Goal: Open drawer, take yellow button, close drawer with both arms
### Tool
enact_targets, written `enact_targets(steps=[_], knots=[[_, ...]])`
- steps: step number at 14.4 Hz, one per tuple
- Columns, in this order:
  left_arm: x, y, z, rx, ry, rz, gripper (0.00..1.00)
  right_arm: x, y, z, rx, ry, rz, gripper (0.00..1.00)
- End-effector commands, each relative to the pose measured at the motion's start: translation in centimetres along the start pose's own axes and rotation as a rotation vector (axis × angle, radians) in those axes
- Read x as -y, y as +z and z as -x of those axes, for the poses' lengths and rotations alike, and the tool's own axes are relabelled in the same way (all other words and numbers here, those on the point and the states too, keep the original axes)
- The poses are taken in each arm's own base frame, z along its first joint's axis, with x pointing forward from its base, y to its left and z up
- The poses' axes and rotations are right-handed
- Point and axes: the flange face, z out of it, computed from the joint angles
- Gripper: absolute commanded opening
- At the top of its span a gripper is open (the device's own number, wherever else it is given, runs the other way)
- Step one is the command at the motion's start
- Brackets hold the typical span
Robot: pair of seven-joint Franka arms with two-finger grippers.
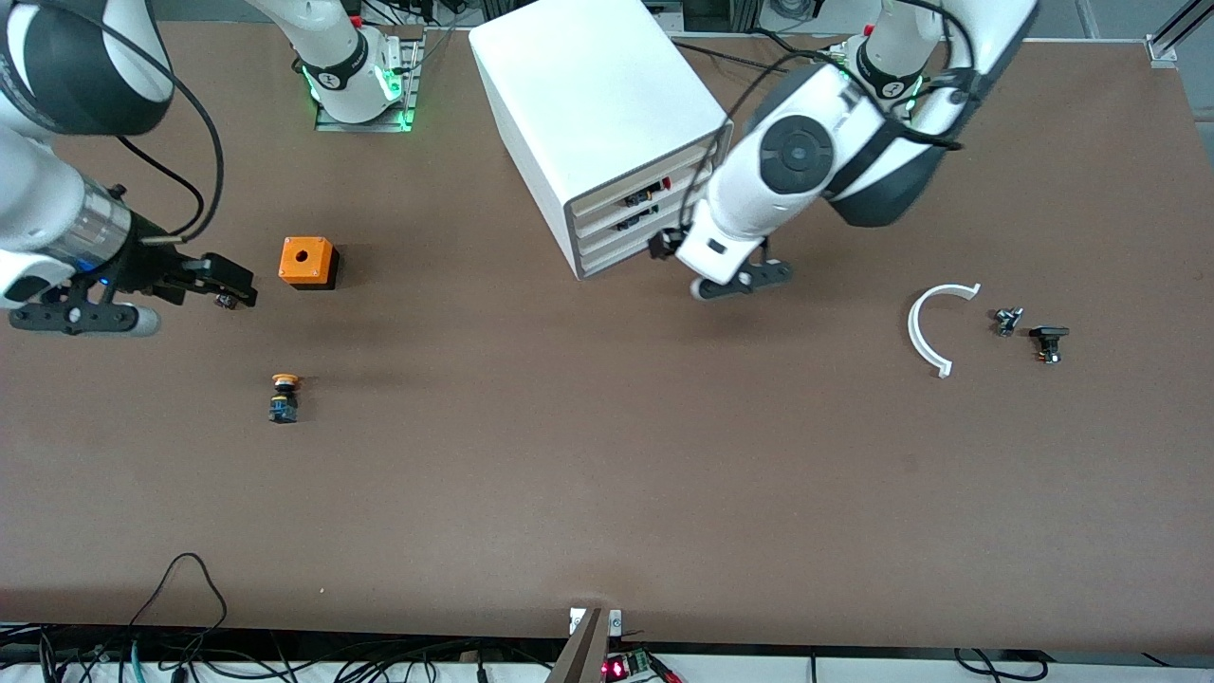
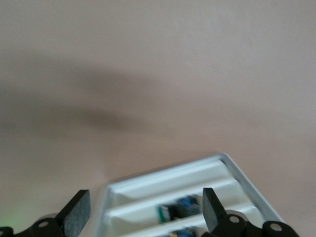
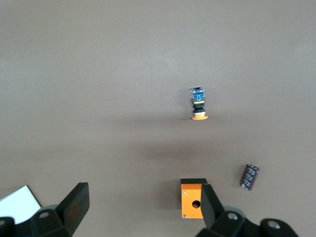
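The button (image 1: 284, 397), orange cap on a dark blue-black body, lies on the table nearer to the front camera than the orange box (image 1: 307, 262). It also shows in the right wrist view (image 3: 198, 103). My right gripper (image 1: 232, 285) is open and empty, high over the table beside the orange box (image 3: 193, 200), toward the right arm's end; its jaws stand wide apart in the right wrist view (image 3: 143, 197). My left gripper (image 1: 669, 243) is open and empty just in front of the white drawer cabinet (image 1: 597, 104). The drawer fronts (image 2: 173, 190) lie beyond its fingers (image 2: 212, 207).
A small dark cylinder (image 3: 250, 177) lies by the right gripper (image 1: 226, 302). A white curved strip (image 1: 925, 327) and two small black parts (image 1: 1007, 321) (image 1: 1048, 341) lie toward the left arm's end. Small parts show through the drawer fronts (image 1: 640, 197).
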Motion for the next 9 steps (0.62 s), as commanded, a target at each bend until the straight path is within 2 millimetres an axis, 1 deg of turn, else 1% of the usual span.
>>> enact_targets(steps=[1, 2, 3, 4, 6, 8, 9], knots=[[3.2, -6.6, -2.3, -0.063, 0.135, -0.097, 1.00, -0.2, -2.2, 2.1, -0.007, 0.008, 0.019, 1.00], [4.8, -7.9, -3.4, -0.071, 0.179, -0.114, 1.00, -0.2, -3.0, 2.6, -0.010, 0.008, 0.020, 1.00], [6.8, -9.0, -4.8, -0.076, 0.219, -0.121, 1.00, -0.2, -3.5, 3.2, -0.020, 0.009, 0.021, 1.00], [8.4, -9.9, -5.9, -0.079, 0.255, -0.123, 1.00, -0.3, -3.7, 3.9, -0.029, 0.011, 0.022, 1.00], [10.9, -12.1, -7.2, -0.081, 0.318, -0.119, 1.00, -0.4, -3.5, 5.4, -0.075, 0.012, 0.023, 1.00], [12.7, -14.0, -7.8, -0.077, 0.370, -0.120, 1.00, -0.6, -2.7, 7.0, -0.097, 0.051, 0.023, 1.00], [14.1, -15.3, -8.2, -0.080, 0.391, -0.128, 1.00, -0.4, -2.9, 7.3, -0.088, 0.053, 0.024, 1.00]])
